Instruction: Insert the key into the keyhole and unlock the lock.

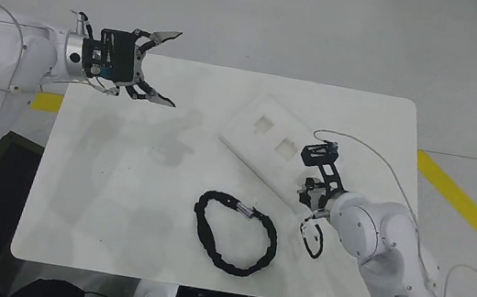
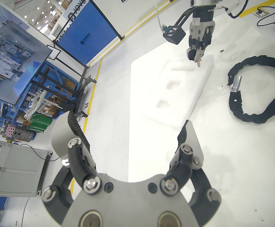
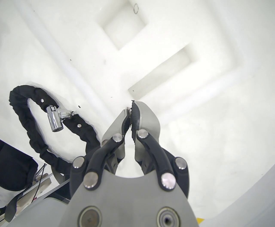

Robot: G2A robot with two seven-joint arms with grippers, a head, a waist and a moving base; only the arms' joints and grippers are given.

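Key [image 2: 199,64] pinched in right hand [image 2: 196,59]; fabric-sleeved lock [image 2: 235,105] looped.

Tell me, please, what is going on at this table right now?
The right pincer is shut on a small key, at the edge of the white foam tray. The black chain lock lies on the table nearby, its silver cylinder untouched. The left pincer hangs open and holds nothing, off at the table's far side.

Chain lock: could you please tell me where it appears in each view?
Top view: chain lock lower middle, below the foam tray.
Left wrist view: chain lock alongside the foam tray.
Right wrist view: chain lock beside the right gripper.
Shared landmark: foam tray.
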